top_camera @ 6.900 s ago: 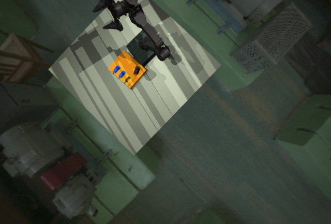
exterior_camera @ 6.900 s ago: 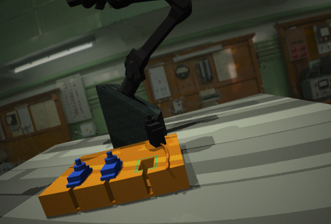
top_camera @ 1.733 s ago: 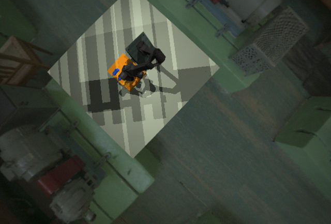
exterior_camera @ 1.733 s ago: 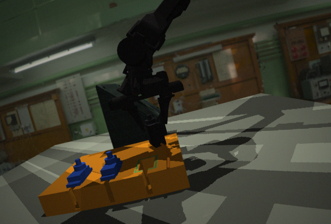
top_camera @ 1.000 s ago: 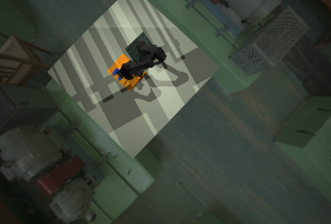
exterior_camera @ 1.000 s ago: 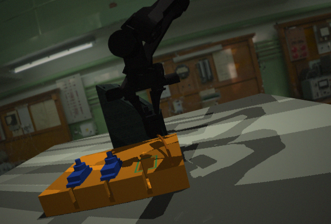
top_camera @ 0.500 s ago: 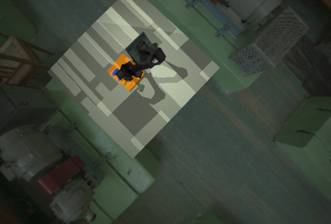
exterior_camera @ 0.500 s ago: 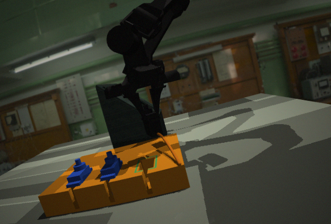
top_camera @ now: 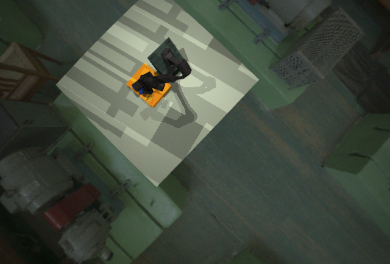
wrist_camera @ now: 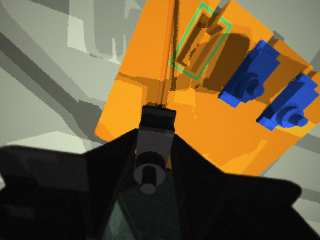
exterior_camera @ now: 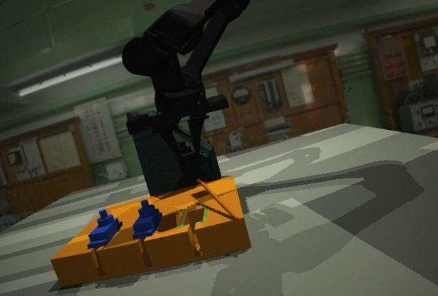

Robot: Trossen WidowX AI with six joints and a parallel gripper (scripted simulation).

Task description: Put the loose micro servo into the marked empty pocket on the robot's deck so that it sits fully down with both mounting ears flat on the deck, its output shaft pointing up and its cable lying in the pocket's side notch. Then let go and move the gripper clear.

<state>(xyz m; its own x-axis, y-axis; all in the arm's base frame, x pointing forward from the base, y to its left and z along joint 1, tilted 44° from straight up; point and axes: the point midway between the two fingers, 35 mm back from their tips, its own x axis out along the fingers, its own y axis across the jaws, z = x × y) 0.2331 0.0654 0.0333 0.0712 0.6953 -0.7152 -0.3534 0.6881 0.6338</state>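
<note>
My gripper (exterior_camera: 187,154) (wrist_camera: 155,135) is shut on the loose micro servo (wrist_camera: 153,150), a dark body with its round shaft toward the wrist camera. It hangs above the rear part of the orange deck (exterior_camera: 226,239) (wrist_camera: 215,130) (top_camera: 141,69), behind the pocket. Its orange cable (exterior_camera: 215,195) (wrist_camera: 165,60) runs out past the pocket's side, over the deck toward the notched edge. The green outline (exterior_camera: 207,214) (wrist_camera: 213,52) marks the empty pocket, whose side notch opens at the deck's front edge. The arm hides the servo in the top view.
Two blue servos (exterior_camera: 144,222) (wrist_camera: 255,75) sit in the neighbouring pockets with shafts up, beside the marked one. A dark green panel (top_camera: 157,58) (exterior_camera: 152,169) stands behind the deck, close to the arm. The deck lies on a pale table (top_camera: 135,132) with striped shadows.
</note>
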